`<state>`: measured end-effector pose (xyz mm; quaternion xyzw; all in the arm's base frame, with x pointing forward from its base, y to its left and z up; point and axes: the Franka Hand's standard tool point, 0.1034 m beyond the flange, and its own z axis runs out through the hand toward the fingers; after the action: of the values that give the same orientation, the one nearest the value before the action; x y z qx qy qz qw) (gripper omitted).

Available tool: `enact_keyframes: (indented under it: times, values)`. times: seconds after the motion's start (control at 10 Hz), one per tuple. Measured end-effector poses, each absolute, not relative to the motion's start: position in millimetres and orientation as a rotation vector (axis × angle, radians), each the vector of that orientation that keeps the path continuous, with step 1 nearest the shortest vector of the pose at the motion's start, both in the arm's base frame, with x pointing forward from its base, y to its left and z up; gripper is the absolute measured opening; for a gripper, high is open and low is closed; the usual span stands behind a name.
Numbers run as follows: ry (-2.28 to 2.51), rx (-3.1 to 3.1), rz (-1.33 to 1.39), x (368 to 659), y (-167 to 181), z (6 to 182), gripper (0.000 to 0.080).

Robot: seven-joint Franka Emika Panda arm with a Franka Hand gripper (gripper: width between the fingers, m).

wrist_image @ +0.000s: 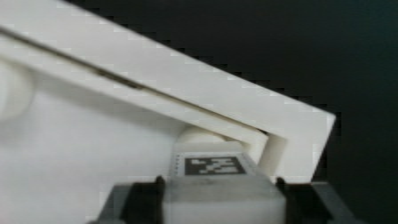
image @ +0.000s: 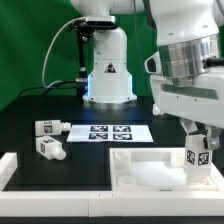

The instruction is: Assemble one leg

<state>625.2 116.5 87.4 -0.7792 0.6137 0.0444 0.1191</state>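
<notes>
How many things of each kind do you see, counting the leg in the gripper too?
leg: 3, one in the gripper
square panel: 1
marker board: 1
Total: 5

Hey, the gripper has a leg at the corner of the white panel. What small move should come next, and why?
Probably open the fingers and let go of the leg in that corner. The gripper is shut on it, holding it upright right at the corner of the panel, and its foot already sits down in the socket.

One leg (image: pixel 197 156) at panel's (image: pixel 140 172) corner
</notes>
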Motion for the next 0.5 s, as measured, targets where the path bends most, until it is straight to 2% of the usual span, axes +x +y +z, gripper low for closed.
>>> enact_keyframes:
  times: [0.1,0.2,0.3,0.5]
  values:
    - [1.864,-2.226,0.14,625.4,118.5,87.3,0.0288]
    - [1.851,-2.236,0.139,625.2,118.4,87.2,0.0364]
    - [1.824,-2.257,0.135,625.2,118.3,87.1,0.0364]
    - [1.807,-2.27,0.132,625.1,118.4,87.1,0.0616]
